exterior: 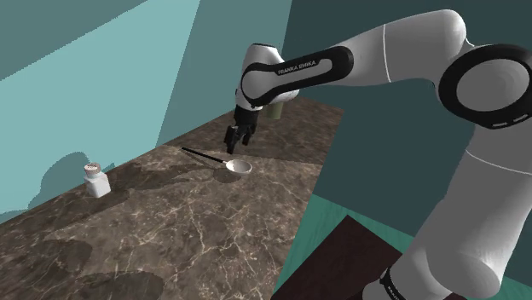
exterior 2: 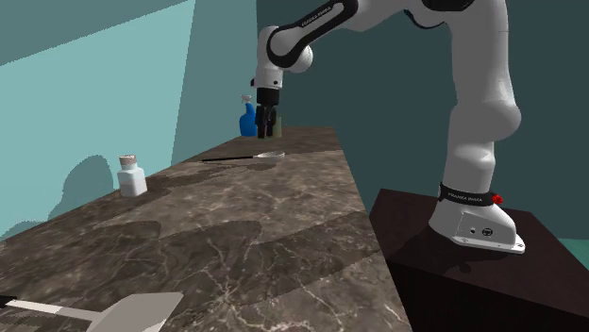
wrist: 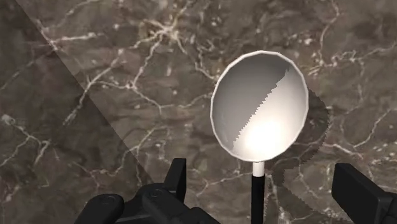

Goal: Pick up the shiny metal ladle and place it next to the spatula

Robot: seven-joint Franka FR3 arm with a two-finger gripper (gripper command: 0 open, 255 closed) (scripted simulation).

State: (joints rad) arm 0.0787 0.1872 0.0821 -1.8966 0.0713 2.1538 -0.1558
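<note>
Wrist view looks straight down on the ladle (wrist: 259, 114), which lies flat on the dark marbled desk (wrist: 95, 76), its pale bowl facing up and its thin black handle running back between the fingers. The hand (wrist: 261, 181) is wide open, one finger on either side of that handle without touching it, so it holds nothing. From the shoulder view the hand hangs just above the ladle's handle. A white bottle (exterior: 95, 182) stands well apart from the ladle. The spatula (exterior 2: 123, 309) lies far from the ladle on the same desk, and a blue spray bottle (exterior 2: 247, 121) stands well beyond the ladle.
</note>
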